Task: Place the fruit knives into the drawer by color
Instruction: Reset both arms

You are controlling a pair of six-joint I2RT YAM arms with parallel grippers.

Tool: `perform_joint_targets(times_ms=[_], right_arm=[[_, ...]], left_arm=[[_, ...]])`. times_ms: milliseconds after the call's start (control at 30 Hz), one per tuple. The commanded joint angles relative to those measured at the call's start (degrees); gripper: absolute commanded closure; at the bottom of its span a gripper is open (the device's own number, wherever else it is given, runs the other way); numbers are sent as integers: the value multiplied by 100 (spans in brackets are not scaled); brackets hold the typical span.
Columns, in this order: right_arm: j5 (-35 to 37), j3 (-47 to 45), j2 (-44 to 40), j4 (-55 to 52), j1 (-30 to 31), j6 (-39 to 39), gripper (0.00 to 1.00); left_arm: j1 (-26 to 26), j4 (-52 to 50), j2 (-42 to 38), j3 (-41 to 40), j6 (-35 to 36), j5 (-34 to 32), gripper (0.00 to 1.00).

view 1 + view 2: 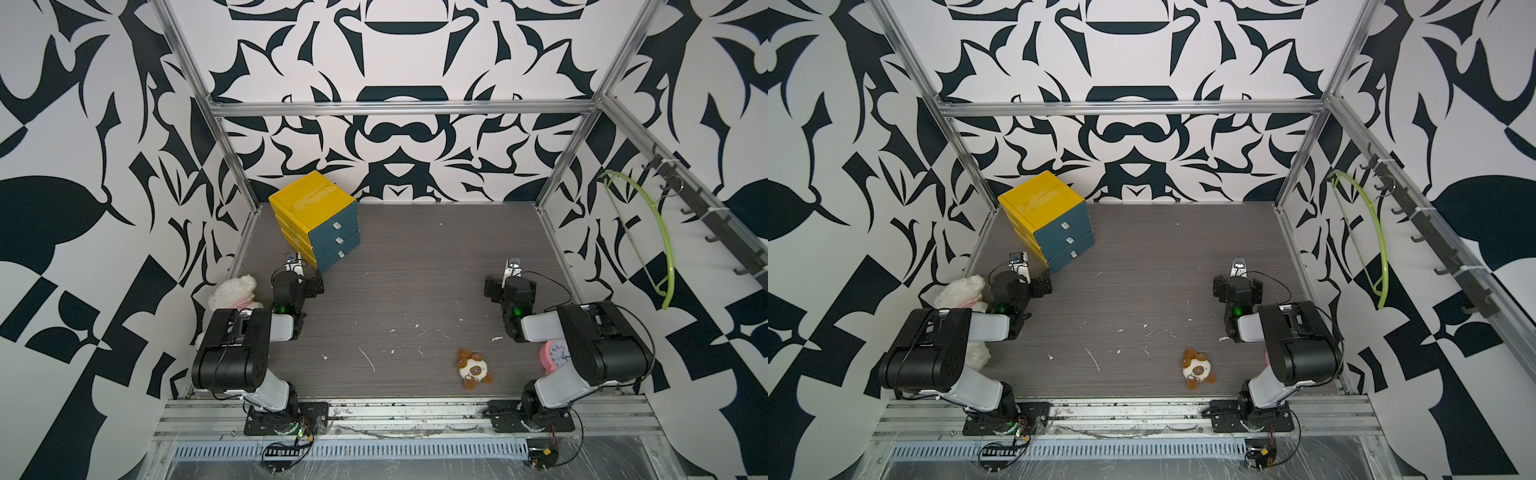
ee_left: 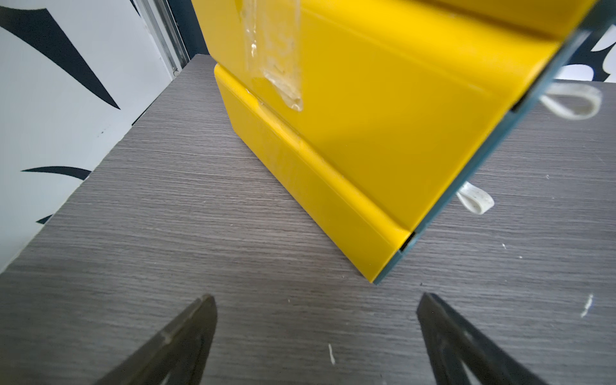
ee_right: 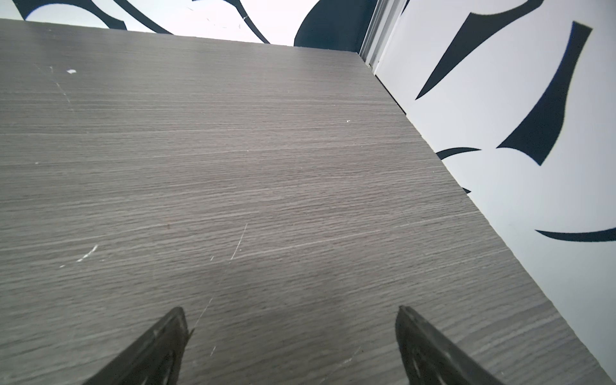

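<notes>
A three-drawer cabinet (image 1: 313,216) stands at the far left of the table (image 1: 415,270). The left hand (image 2: 313,301) is just before the cabinet's near corner, apart from it. The right hand (image 3: 290,311) is well across on the right side. A plush toy (image 1: 232,291) lies at the left edge beside the left arm. A plush bear (image 1: 473,368) lies near the front, right of centre, and an alarm clock (image 1: 555,353) is to its right, partly under the right arm. A hanger (image 1: 648,232) hangs on the right wall.

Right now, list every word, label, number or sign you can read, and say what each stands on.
"12": dial of the pink alarm clock, barely legible in a top view; its other numerals are too small or hidden.
Drawer cabinet: no text, only clear tape on its yellow shell.
Brown plush toy, white plush toy: no text readable.
</notes>
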Motion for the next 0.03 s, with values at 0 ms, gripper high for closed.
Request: perform_joint_targets(times_ms=[0], right_arm=[[-10, 111, -85, 235, 19, -16, 0]], left_arm=[[11, 58, -73, 0, -18, 39, 1]])
